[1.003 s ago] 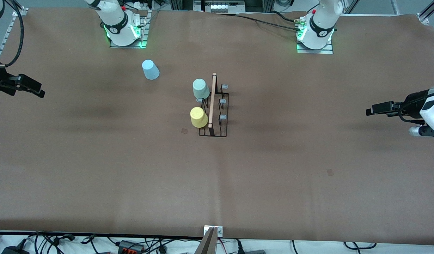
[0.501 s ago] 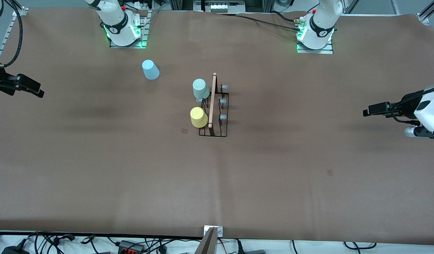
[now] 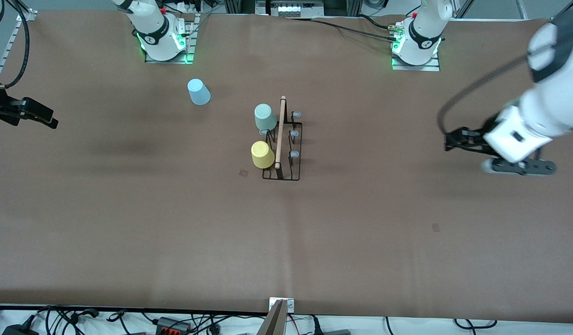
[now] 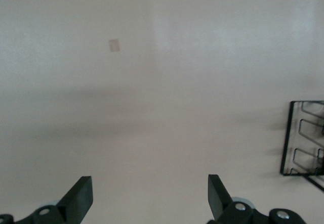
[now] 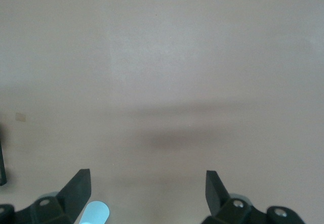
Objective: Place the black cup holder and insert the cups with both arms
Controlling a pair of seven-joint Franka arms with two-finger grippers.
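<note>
Black wire cup holder with wooden rod handle (image 3: 282,139): mid-table; pale green cup (image 3: 264,117) and yellow cup (image 3: 262,154) on pegs. Light blue plastic cup (image 3: 198,91): loose, nearer right arm's base, awaiting insertion. Left gripper (image 3: 454,139), right gripper (image 3: 46,118): wide, empty, over the table ends.

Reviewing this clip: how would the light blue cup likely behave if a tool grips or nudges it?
The light blue cup looks like small thin plastic, so probably light and easily shoved across the table. It stands mouth down on its wide rim, so it is fairly stable, though a high push might tip it. Its tapered, smooth wall may let it slip.
</note>
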